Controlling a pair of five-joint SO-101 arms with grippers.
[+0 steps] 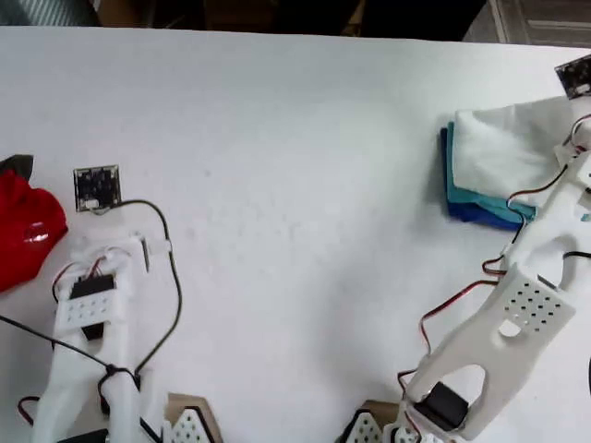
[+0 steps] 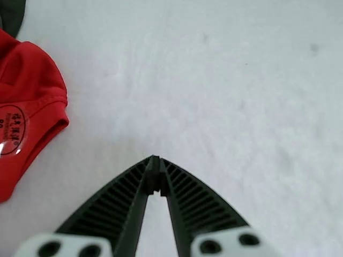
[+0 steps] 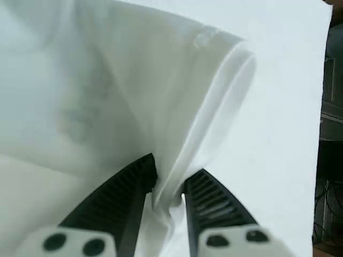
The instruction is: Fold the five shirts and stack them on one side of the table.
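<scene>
The white shirt [image 1: 503,148] lies on top of a small stack at the right side of the bench [image 1: 295,185]. Under it are a teal shirt [image 1: 462,189] and, lowest, a blue shirt [image 1: 471,214], whose edges stick out toward the middle of the bench. The right claw [image 3: 169,184] is narrow and pinches a fold at the edge of the white shirt between its two fingers. The red shirt [image 1: 23,231] lies crumpled at the left edge of the bench, well apart from the stack. The left claw [image 2: 154,176] is closed with its tips touching and holds nothing. It is over bare bench, near the red shirt but not touching it.
</scene>
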